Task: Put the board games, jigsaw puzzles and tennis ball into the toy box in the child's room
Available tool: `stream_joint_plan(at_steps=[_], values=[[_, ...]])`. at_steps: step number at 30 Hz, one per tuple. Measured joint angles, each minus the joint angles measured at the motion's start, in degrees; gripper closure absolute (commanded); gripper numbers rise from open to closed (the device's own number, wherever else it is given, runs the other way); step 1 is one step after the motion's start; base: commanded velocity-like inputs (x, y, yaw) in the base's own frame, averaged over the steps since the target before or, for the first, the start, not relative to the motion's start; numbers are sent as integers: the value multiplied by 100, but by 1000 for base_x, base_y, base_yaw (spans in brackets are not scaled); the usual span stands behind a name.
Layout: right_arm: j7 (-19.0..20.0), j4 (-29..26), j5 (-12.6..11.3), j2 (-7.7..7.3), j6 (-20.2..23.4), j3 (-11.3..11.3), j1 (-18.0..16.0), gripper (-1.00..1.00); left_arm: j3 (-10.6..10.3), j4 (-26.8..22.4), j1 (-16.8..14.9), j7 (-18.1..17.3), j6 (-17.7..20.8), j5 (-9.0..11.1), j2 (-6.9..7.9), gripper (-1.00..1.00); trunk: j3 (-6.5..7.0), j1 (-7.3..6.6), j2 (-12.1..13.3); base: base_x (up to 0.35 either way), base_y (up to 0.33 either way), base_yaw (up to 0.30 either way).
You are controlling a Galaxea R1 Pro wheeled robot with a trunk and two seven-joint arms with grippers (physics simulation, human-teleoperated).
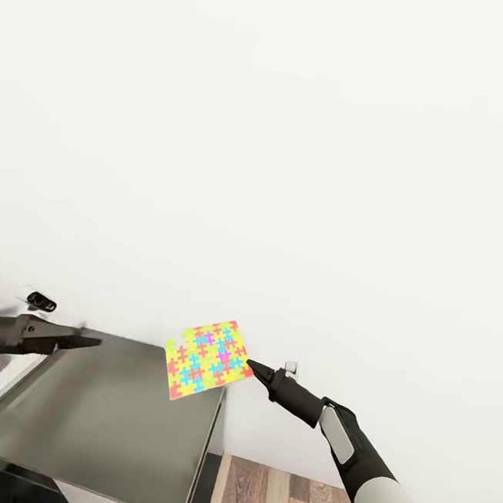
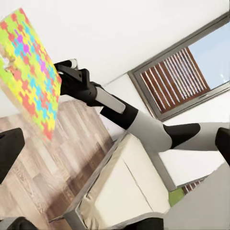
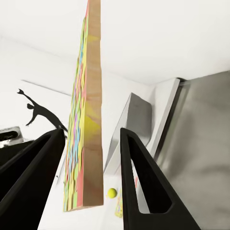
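Right wrist view, fingers: I see my two dark fingers (image 3: pixel 139 177) on both sides of the jigsaw puzzle (image 3: pixel 86 120), which stands edge-on between them; a small gap shows on each side near the tips, so I cannot tell here if they press it.
Head view, right gripper (image 1: pixel 251 366): its tip meets the right edge of the jigsaw puzzle (image 1: pixel 208 358), and the sheet hangs tilted in the air, so I take it as held.
Jigsaw puzzle, place: above the far right corner of the dark grey table section (image 1: pixel 103 414), in front of the white wall (image 1: pixel 291 170).
Left gripper (image 1: pixel 87 340): the fingers are wide open and hold nothing; it hovers over the far left edge of the dark section.
Left wrist view: the puzzle (image 2: pixel 31 72) is at the right gripper's tip (image 2: pixel 62 72); below are the wooden floor (image 2: pixel 43 172) and the bed (image 2: pixel 124 191).
Tennis ball (image 3: pixel 111 192): small and yellow-green, far behind the puzzle in the right wrist view.
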Motion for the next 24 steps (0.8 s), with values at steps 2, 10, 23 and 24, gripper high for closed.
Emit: stream_joint_plan(at_steps=[2,10,23,24], values=[[0,0,2,1,0,1,0,100,4,229,0,-15,4,-5,82,-100,0,0,0,0,0,196],[0,1,-6,2,0,1,0,100,30,442,1,-8,5,-21,244,-100,0,1,0,-41,81,237],[3,27,-12,37,4,-19,0,100,89,456,3,1,-8,-21,433,-100,0,0,0,-7,15,287],[5,22,-12,36,9,-21,0,100,92,456,3,1,-9,-22,434,-100,0,0,0,0,0,288]])
